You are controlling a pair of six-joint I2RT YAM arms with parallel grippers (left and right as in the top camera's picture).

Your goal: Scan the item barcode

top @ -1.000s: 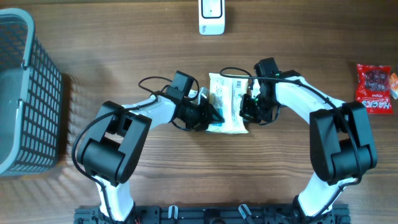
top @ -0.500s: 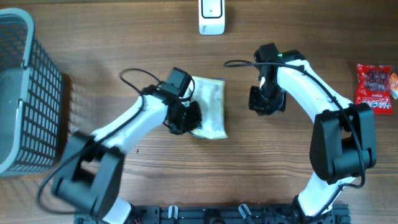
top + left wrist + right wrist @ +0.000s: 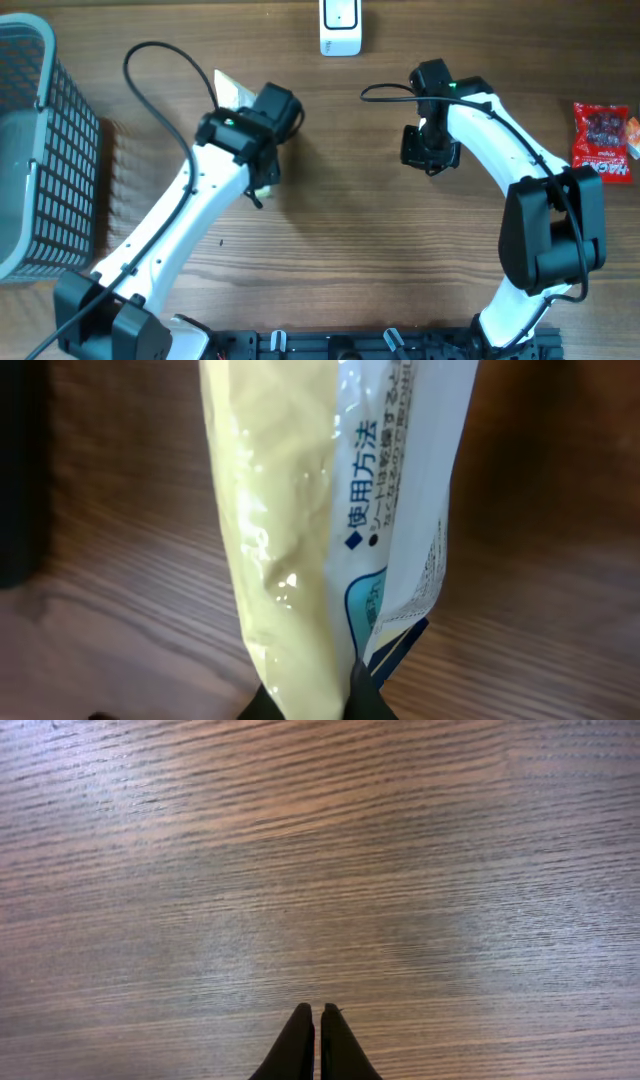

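The item is a flat packet, cream and white with blue Japanese print (image 3: 290, 510). My left gripper (image 3: 325, 695) is shut on its lower edge and holds it upright above the table. From overhead only a pale corner of the packet (image 3: 228, 88) shows, beside the left wrist. No barcode shows in any view. My right gripper (image 3: 317, 1012) is shut and empty, hovering over bare wood right of centre (image 3: 430, 165). A white device (image 3: 340, 25) stands at the table's far edge.
A grey mesh basket (image 3: 40, 150) stands at the left edge. A red snack bag (image 3: 603, 140) lies at the far right. A black cable loops from the left arm (image 3: 150, 60).
The left gripper closed on the packet, lifted it off the table's middle and carried it left and toward the far side. The right gripper has come away from the packet.
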